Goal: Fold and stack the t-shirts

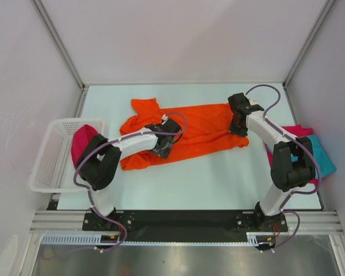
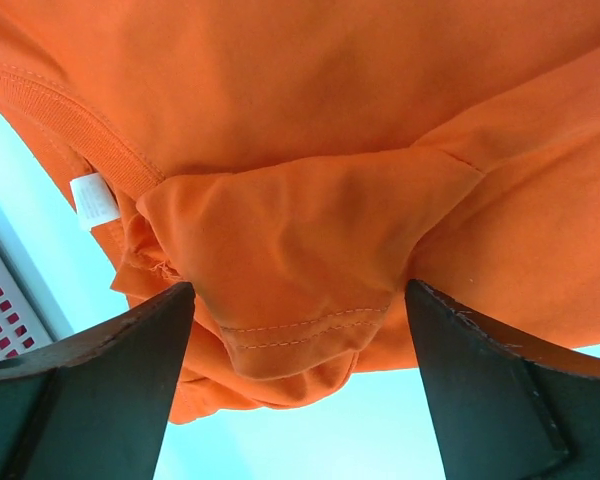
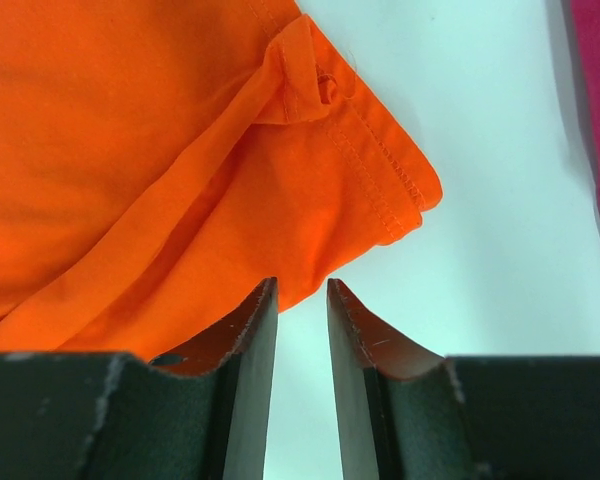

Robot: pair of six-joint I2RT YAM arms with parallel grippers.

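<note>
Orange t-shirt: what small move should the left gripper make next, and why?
Probably close the left gripper on the orange t-shirt: its jaws stand wide apart, and a hemmed fold of the cloth lies between them, not yet pinched.

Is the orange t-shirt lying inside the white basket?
No, the orange t-shirt lies spread on the table, outside the basket.

A white mesh plastic basket sits on the left, straddling the edge of the pale mint table. Plain white walls close in the back and both sides. An aluminium rail runs along the near edge, with a brushed metal sheet in front of it.
</note>
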